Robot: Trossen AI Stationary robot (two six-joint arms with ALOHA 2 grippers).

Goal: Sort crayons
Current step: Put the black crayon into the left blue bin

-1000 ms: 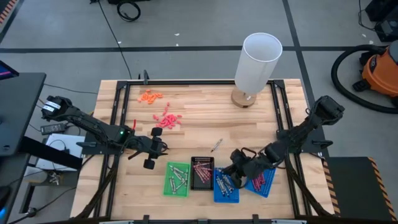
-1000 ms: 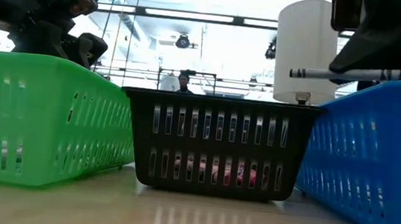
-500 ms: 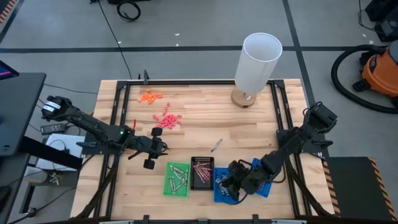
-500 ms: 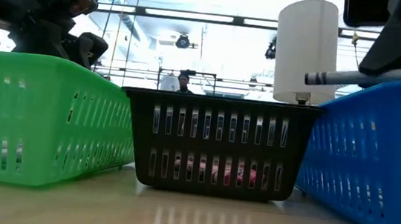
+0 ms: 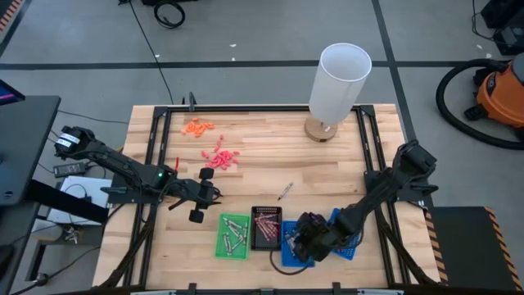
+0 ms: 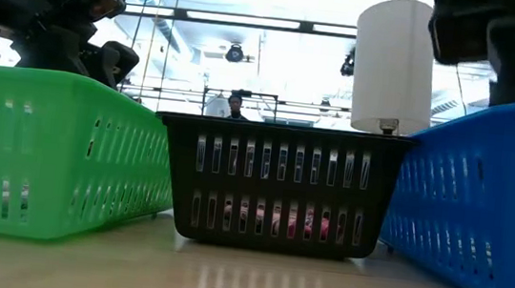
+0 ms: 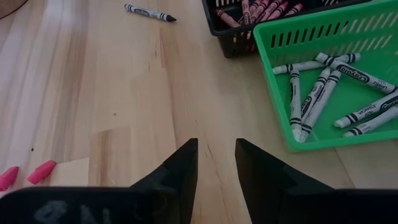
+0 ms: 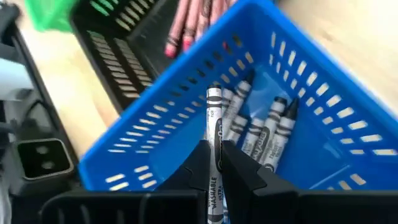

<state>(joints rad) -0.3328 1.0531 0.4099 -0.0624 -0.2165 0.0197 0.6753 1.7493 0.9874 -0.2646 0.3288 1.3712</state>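
Note:
My right gripper (image 5: 304, 242) is over the nearer blue tray (image 5: 288, 256), shut on a grey crayon (image 8: 214, 115). Several grey crayons (image 8: 264, 134) lie in that tray. Pinkish-red crayons (image 5: 266, 221) lie in the black tray (image 5: 255, 240), and grey ones (image 7: 323, 87) in the green tray (image 5: 222, 248). One loose crayon (image 5: 284, 192) lies flat on the table. My left gripper (image 7: 216, 155) is open and empty, left of the green tray (image 5: 214, 195). My right gripper pinches the grey crayon between its two fingers at the wrapped part (image 8: 214, 134). The crayon lies along the fingers, and its free end (image 8: 214, 93) sticks out past the fingertips into the blue tray. Whether that end touches the crayons below, I cannot tell.
A second blue tray (image 5: 352, 240) stands right of the first. Orange bits (image 5: 197, 126) and coral-pink bits (image 5: 221, 157) lie at the far left. A tall white cylinder (image 5: 337, 82) stands at the far right. Bare wood lies in the table's middle (image 5: 270, 156).
My right gripper has gone toward the table's near edge, and down over the nearer blue tray, carrying the grey crayon. In the low view the crayon lay level above the tray's rim, and is now out of sight.

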